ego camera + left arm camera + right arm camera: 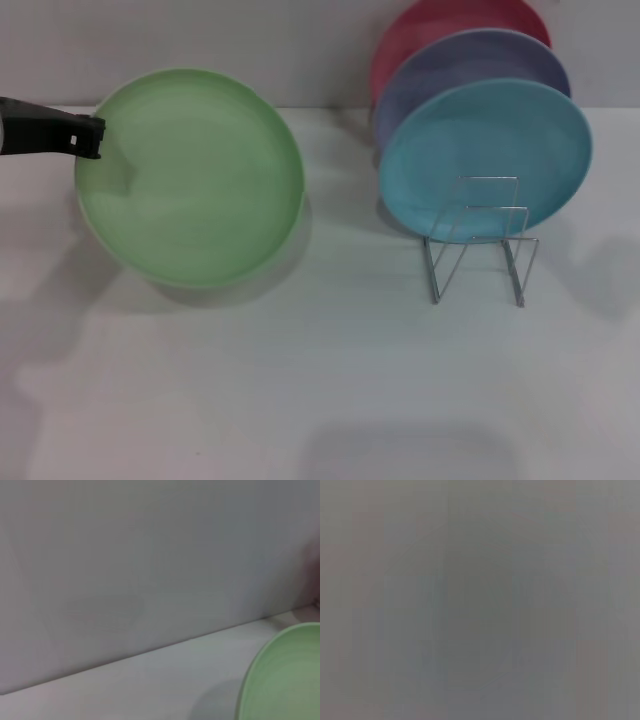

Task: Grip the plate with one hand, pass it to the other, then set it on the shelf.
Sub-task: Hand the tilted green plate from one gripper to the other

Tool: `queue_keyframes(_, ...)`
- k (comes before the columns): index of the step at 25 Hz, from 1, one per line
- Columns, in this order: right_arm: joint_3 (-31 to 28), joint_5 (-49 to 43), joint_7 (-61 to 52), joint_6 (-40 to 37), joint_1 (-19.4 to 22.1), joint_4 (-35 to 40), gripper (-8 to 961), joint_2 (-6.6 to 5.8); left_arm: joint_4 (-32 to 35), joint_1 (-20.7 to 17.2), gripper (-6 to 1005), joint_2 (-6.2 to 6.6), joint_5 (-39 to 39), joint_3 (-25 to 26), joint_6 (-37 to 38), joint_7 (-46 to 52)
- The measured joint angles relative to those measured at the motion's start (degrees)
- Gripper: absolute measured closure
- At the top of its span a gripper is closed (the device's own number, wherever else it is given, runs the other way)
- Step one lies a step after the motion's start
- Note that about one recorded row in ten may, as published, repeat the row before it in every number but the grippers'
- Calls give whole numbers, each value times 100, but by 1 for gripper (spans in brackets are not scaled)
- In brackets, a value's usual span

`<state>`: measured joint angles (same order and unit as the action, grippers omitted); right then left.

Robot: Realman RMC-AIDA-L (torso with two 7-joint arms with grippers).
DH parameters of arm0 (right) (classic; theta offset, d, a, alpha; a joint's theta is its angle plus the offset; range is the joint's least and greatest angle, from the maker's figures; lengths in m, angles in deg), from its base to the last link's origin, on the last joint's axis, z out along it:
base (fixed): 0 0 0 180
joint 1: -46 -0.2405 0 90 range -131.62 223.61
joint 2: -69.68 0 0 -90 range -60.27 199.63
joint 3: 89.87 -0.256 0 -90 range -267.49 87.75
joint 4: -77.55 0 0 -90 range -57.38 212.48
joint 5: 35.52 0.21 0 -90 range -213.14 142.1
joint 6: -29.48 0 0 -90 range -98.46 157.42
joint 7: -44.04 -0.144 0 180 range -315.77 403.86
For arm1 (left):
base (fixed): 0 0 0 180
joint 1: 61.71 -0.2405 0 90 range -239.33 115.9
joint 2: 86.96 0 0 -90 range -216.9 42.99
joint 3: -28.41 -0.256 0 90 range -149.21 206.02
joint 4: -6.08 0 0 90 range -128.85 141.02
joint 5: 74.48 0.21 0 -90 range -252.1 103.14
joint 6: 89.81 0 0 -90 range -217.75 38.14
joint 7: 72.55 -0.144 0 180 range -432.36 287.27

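The light green plate [190, 175] is held up off the white table, tilted with its face toward me, and casts a shadow below. My left gripper [92, 138], black, comes in from the left edge and is shut on the plate's left rim. The plate's rim also shows in the left wrist view [285, 675]. The silver wire shelf [480, 245] stands on the table to the right, well apart from the plate. My right gripper is out of view; the right wrist view shows only flat grey.
A turquoise-blue plate [485, 160], a lavender plate [470, 70] and a red plate [440, 25] stand upright in a row behind the shelf's front loops. A grey wall [150, 555] runs along the back of the white table [320, 380].
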<state>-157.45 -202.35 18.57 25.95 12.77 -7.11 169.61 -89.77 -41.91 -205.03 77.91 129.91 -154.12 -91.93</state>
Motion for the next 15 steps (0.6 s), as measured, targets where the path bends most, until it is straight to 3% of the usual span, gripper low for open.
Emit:
queue_keyframes(5, -37, 447, 2, 61, -75, -341, 168, -23, -16, -3, 965, -3, -4, 58, 91, -7)
queue_keyframes(6, -43, 736, 35, 211, -176, -435, 168, -99, -24, -5, 965, 0, -5, 87, 98, -15)
queue_keyframes(10, -54, 1184, 321, 870, -389, -643, 168, -213, -27, -14, 965, -1, -11, 130, 103, -58)
queue_keyframes(11, -253, 1895, 1033, 1701, -546, -790, 169, -191, -27, -20, 965, -7, -25, 141, 103, -82)
queue_keyframes(12, -253, 1895, 1033, 1701, -546, -790, 169, -191, -27, -20, 965, -7, -25, 141, 103, -82)
queue_keyframes(13, -691, 2920, 2131, 2577, -648, -837, 169, -32, -27, -23, 965, -8, -29, 142, 103, -85)
queue_keyframes(14, -691, 2920, 2131, 2577, -648, -837, 169, -32, -27, -23, 964, -8, -29, 142, 103, -85)
queue_keyframes(15, -1045, 3574, 2861, 3033, -665, -804, 169, 135, -28, -47, 964, -8, -50, 142, 104, -90)
